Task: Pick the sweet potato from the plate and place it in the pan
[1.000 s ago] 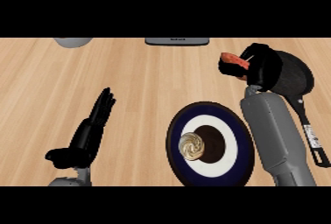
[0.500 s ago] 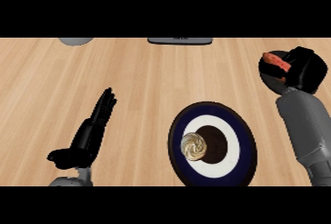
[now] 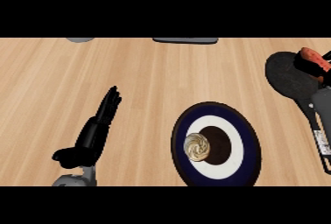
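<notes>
The sweet potato [image 3: 311, 55] is off the plate [image 3: 216, 107] and sits at the view's right edge, over the far right part of the pan [image 3: 284, 76]. The right hand [image 3: 315, 69] has its fingers curled round it, and only an orange-red end shows above them. I cannot tell whether it is touching the pan or hanging above it.

A second ago this hand held the sweet potato over the table, left of the pan. Half a second ago it was further right, with the forearm lying across the pan. Now the hand is mostly out of view, and the pan's dark bowl and its handle running toward the lower right are uncovered.

So the pick is done and the carry has reached the pan. It looks to have passed the pan's middle. What seems left is to lower the sweet potato, perhaps drawing it back a little toward the centre, and to open the fingers.

The plate lies near the pan's left and keeps its place, with a small swirled tan thing [image 3: 196, 146] left at the left edge of its dark centre. The left hand [image 3: 93, 131] rests at lower left, fingers straight, holding nothing.
</notes>
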